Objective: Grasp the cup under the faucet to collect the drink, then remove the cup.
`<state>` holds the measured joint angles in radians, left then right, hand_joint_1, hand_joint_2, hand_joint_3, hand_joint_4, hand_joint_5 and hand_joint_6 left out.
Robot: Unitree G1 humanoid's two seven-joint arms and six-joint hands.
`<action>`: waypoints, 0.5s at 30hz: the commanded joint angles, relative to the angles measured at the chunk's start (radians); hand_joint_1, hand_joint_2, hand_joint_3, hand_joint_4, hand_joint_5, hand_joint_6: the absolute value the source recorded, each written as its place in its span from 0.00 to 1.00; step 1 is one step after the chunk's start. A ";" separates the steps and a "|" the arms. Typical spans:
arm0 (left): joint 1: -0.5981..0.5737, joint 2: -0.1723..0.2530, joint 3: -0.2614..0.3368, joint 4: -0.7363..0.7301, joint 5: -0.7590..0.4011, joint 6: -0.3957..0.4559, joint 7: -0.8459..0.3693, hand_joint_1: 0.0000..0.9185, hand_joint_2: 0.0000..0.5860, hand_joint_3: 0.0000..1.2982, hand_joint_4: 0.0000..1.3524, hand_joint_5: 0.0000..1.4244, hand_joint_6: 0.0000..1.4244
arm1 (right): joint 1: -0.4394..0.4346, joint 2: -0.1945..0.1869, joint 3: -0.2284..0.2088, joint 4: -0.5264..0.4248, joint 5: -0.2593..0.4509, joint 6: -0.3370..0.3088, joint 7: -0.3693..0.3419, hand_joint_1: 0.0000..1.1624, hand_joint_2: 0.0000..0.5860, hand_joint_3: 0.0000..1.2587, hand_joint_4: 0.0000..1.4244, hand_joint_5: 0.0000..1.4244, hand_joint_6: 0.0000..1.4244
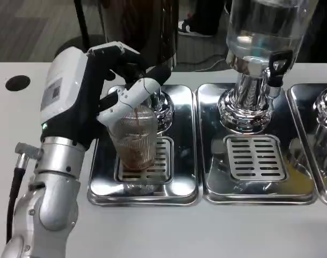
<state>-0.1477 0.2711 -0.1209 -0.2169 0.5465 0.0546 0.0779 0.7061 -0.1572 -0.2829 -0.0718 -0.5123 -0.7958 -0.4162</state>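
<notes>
On the white worktop (23, 70) a row of steel drip trays is set along the far edge, and the leftmost drip tray (182, 185) carries the cup (135, 141) on its grate, under the dark dispenser (147, 27). The cup is seen to be clear, ribbed and partly filled with brown drink; it is judged light, stiff, rather slippery and easily spilled, best taken round its upper wall and kept upright. The left hand (107, 88) is above the cup at the dispenser's faucet, while drink runs into the cup.
</notes>
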 commanded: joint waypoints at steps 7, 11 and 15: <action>0.025 -0.005 0.007 -0.015 -0.006 -0.026 0.005 0.00 0.11 0.52 0.45 0.39 0.39 | -0.001 -0.001 -0.002 -0.004 0.012 -0.005 0.006 0.55 0.91 0.26 0.20 0.15 0.06; 0.027 -0.005 0.007 -0.011 -0.007 -0.027 0.007 0.00 0.11 0.52 0.45 0.39 0.39 | -0.003 -0.001 -0.001 -0.003 0.011 -0.003 0.007 0.55 0.91 0.26 0.20 0.15 0.06; 0.029 -0.007 0.008 -0.010 -0.006 -0.028 0.008 0.00 0.10 0.52 0.46 0.39 0.39 | -0.004 -0.002 -0.002 -0.001 0.013 -0.004 0.007 0.55 0.90 0.26 0.20 0.15 0.06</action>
<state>-0.1443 0.2650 -0.1171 -0.2169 0.5465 0.0520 0.0779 0.7028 -0.1573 -0.2830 -0.0718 -0.5116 -0.7957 -0.4161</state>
